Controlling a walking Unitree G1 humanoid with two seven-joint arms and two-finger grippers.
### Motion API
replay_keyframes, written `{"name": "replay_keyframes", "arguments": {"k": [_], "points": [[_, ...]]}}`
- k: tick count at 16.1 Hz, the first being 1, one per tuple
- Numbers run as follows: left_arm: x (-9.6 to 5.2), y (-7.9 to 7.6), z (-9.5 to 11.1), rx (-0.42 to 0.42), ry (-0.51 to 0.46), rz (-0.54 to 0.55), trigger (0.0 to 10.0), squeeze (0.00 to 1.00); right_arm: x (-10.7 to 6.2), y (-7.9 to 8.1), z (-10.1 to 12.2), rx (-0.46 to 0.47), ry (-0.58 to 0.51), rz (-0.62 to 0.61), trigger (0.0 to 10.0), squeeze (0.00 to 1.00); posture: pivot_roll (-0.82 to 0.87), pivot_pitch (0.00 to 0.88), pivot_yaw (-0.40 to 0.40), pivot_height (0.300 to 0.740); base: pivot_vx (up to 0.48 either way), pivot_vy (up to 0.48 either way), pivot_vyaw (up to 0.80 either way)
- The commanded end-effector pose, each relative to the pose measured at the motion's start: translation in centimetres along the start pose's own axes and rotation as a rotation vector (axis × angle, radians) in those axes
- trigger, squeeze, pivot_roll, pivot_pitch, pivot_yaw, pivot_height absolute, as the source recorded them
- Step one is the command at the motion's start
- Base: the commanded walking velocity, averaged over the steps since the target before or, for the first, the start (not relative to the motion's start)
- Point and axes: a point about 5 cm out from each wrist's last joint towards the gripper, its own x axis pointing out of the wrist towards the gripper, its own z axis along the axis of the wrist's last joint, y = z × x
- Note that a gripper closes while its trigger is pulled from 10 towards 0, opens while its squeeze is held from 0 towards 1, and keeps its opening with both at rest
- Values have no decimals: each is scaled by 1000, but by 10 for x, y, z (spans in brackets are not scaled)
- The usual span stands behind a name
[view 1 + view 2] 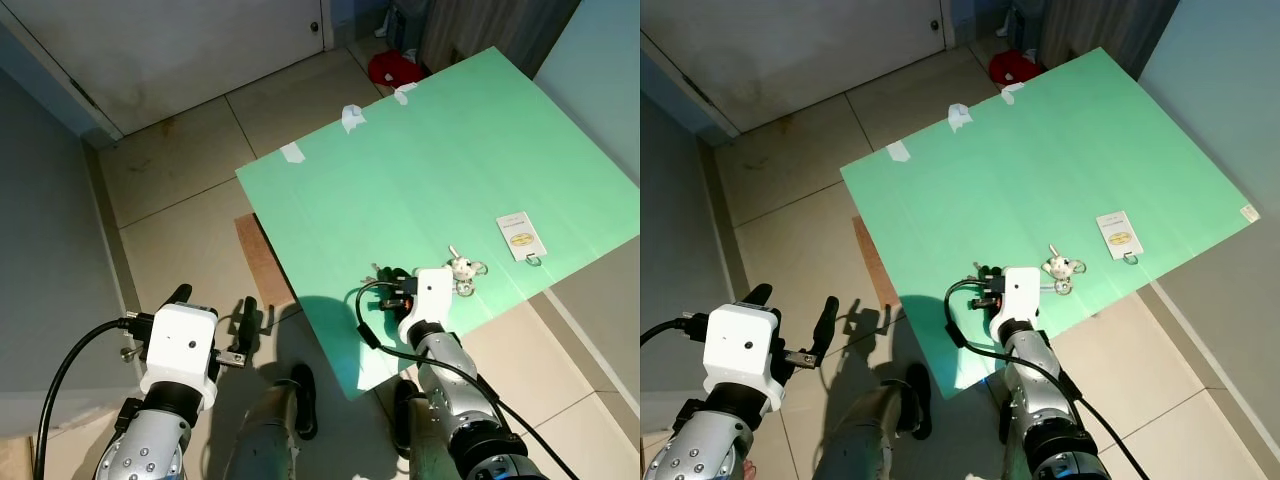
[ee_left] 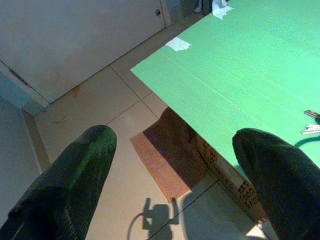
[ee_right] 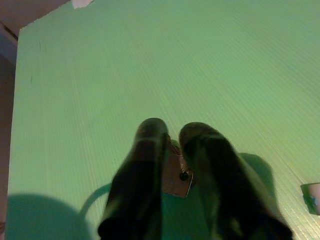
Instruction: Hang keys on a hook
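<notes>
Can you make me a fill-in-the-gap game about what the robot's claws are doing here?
1. The keys lie on a big board whose colour is ____.
2. The right claw has its fingers close together around a small metal ____.
3. The left claw hangs over the tiled floor with its fingers wide ____.
4. The white card with the yellow oval lies flat on the ____.

Missing words: green; tag; open; board

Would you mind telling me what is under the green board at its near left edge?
Under the green board, a brown cardboard box with printed lettering supports it, and a reddish-brown mat lies on the tiled floor. How far either runs beneath the board is covered.
</notes>
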Motion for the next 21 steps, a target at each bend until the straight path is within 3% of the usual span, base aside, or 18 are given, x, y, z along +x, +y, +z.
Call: {"name": "replay_keyframes", "arguments": {"k": [1,6,7,10,11,15,21], "points": [[-4,-1,-7,7,36,5,10000,0,-5,2,-9,12,38,-3,10000,1000,147,359,90,740,0,0,0],[-6,-2,-7,-1,37,3,10000,0,-3,9,-15,47,73,-36,10000,1000,153,370,94,740,0,0,0],[-9,-6,-5,-60,33,-37,10000,0,-1,12,-17,52,85,-24,10000,1000,162,375,95,740,0,0,0],[-14,-3,-6,-36,48,-41,10000,0,3,8,-15,35,105,-44,10000,1000,177,382,99,740,0,0,0],[-14,-3,-6,-36,49,-46,10000,0,4,8,-16,37,109,-44,10000,0,179,384,100,740,0,0,0],[-14,-20,-3,-96,85,-184,10000,0,4,7,-18,30,123,-61,10000,0,182,396,102,740,0,0,0],[-16,-30,-8,-136,151,-262,10000,0,4,6,-20,26,133,-74,10000,0,173,404,108,740,0,0,0]]}}
